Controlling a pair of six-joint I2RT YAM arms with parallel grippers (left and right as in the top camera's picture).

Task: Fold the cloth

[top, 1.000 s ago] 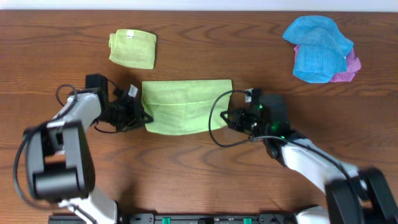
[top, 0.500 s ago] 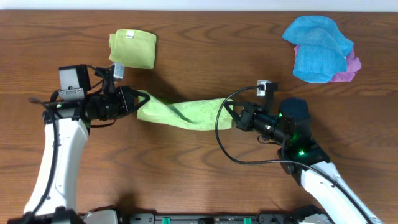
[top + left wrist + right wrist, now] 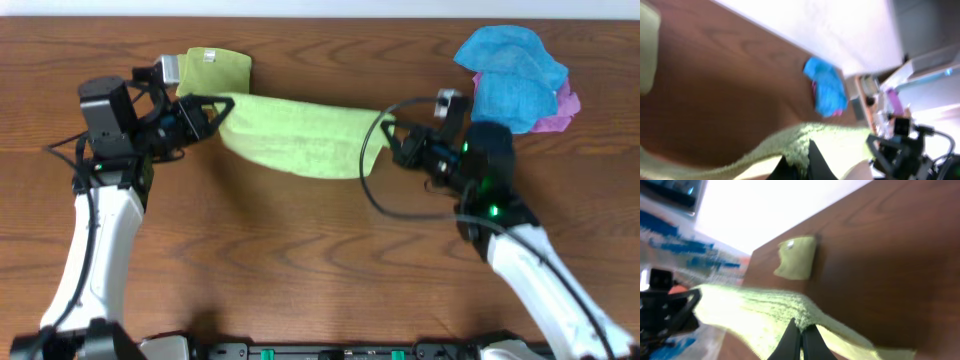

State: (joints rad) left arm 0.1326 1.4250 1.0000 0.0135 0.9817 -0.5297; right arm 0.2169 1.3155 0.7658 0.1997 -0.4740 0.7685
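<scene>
The green cloth [image 3: 300,135] hangs stretched in the air between my two grippers, sagging in the middle above the table. My left gripper [image 3: 222,105] is shut on its left end; the cloth edge shows pinched between the fingers in the left wrist view [image 3: 799,155]. My right gripper [image 3: 392,135] is shut on the right end, with the cloth [image 3: 765,315] pinched at the fingertips [image 3: 801,330] in the right wrist view.
A folded green cloth [image 3: 215,72] lies at the back left, partly behind the held cloth, also in the right wrist view [image 3: 796,256]. A pile of blue and pink cloths [image 3: 515,78] sits at the back right, seen too in the left wrist view [image 3: 827,94].
Both grippers have lifted the green cloth off the table and carried it toward the back. The cloth went from lying flat to hanging stretched between them.
</scene>
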